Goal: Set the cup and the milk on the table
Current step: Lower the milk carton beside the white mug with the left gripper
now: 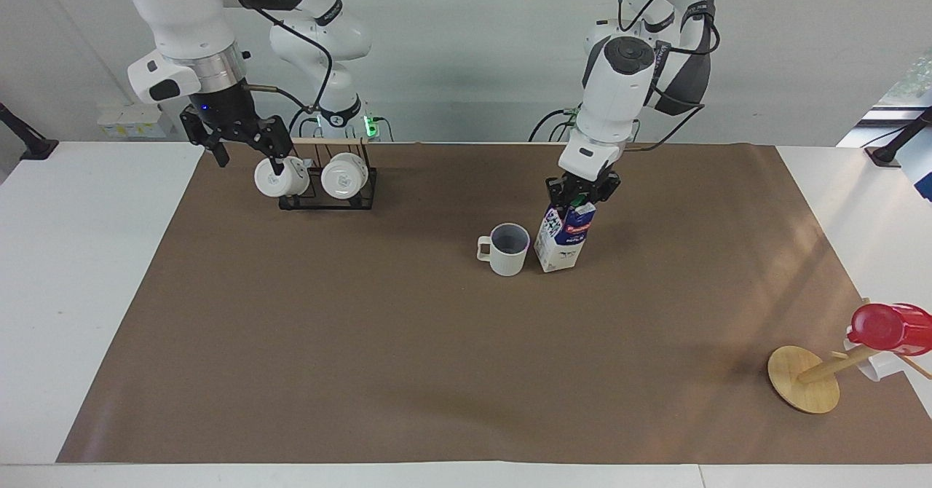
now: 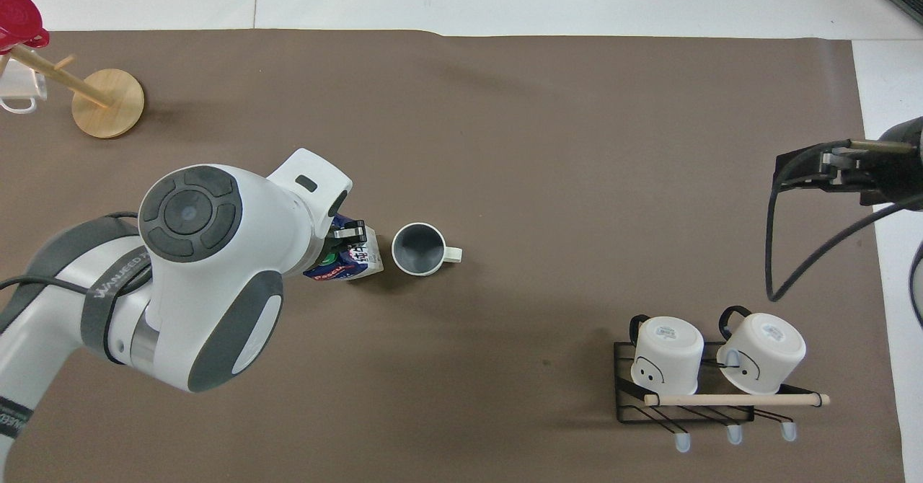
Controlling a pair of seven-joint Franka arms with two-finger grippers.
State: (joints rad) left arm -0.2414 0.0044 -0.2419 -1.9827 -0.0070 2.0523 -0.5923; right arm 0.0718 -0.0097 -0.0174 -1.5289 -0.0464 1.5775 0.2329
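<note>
The off-white cup stands upright on the table's brown paper, handle toward the right arm's end. The milk carton stands right beside it, toward the left arm's end, leaning slightly, its base on the paper. My left gripper is shut on the carton's gable top. In the overhead view the left gripper partly covers the milk next to the cup on the paper. My right gripper is open and empty, raised over the paper's edge beside the mug rack; it also shows in the overhead view.
A black wire rack with two glossy white mugs sits near the robots at the right arm's end, seen also from overhead. A tilted wooden mug tree with a red cup stands at the left arm's end, farthest from the robots.
</note>
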